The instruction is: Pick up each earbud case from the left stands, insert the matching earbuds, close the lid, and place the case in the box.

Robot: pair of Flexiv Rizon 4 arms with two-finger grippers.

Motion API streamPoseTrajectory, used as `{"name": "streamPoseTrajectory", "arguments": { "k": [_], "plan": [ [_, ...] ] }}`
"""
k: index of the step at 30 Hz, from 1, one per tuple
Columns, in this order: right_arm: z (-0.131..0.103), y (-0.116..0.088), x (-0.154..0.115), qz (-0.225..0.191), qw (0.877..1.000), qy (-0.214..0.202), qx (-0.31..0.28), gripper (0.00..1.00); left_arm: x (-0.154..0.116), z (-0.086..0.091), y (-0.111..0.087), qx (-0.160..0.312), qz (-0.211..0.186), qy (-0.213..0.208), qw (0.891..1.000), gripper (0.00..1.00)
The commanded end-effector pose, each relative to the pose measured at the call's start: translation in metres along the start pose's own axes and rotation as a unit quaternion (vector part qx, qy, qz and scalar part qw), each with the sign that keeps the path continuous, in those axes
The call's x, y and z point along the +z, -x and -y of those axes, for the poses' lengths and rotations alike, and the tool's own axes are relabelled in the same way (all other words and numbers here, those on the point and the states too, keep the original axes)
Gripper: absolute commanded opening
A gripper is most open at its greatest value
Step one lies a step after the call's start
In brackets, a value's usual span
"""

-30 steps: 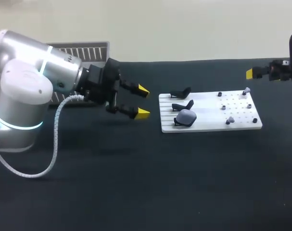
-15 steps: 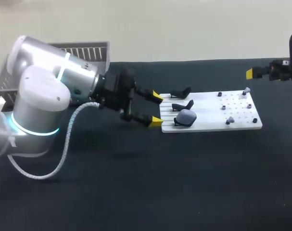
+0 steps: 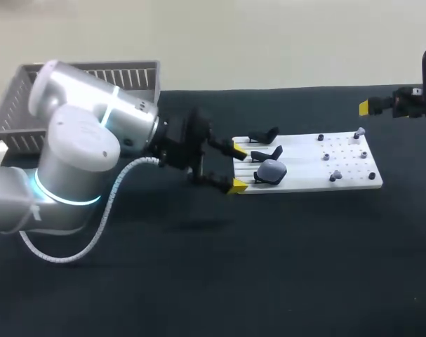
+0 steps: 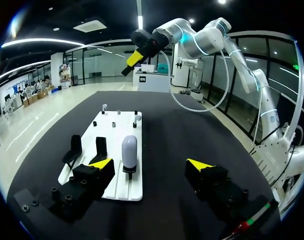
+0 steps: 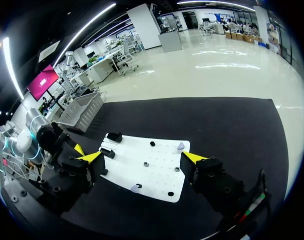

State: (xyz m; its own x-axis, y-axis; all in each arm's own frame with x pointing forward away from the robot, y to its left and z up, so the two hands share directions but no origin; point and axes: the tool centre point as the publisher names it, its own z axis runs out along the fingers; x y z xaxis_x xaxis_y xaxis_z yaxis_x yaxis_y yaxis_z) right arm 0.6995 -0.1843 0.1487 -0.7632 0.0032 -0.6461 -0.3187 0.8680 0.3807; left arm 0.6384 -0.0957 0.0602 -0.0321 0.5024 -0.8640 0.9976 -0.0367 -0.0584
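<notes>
Progress: early, no case lifted yet | left pincer (image 3: 238,168) wide open, empty, just short of grey earbud case (image 3: 271,170) on its stand | right pincer (image 5: 141,157) open, empty | box (image 3: 30,112) well apart.

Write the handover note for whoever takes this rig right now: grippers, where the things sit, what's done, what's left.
Left gripper: open, empty, at the white board's stand end, short of the grey oval earbud case.
Right gripper: open, empty, off past the board's earbud end.
Case sits on the front stand; two black stands are bare.
Small earbuds sit on the board's pegs.
Grey slatted box at far left, inside hidden.
Done: nothing visible for this case.
Left: grasp, load earbuds, close lid, box it.
</notes>
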Motion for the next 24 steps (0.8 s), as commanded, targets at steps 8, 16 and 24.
{"name": "streamPoseTrajectory", "arguments": {
  "k": [8,16,24],
  "plan": [
    [0.0,0.0,-0.001,0.0,1.0,-0.001,0.0,1.0,0.014,-0.016,-0.003,-0.012,-0.025,-0.011,1.0,1.0],
    [0.0,0.0,-0.001,0.0,1.0,-0.001,0.0,1.0,0.017,-0.023,-0.007,-0.01,-0.03,-0.014,0.999,0.99],
    [0.0,0.0,-0.001,0.0,1.0,-0.001,0.0,1.0,0.022,-0.027,-0.007,-0.007,-0.028,-0.019,0.999,0.87]
  ]
}}
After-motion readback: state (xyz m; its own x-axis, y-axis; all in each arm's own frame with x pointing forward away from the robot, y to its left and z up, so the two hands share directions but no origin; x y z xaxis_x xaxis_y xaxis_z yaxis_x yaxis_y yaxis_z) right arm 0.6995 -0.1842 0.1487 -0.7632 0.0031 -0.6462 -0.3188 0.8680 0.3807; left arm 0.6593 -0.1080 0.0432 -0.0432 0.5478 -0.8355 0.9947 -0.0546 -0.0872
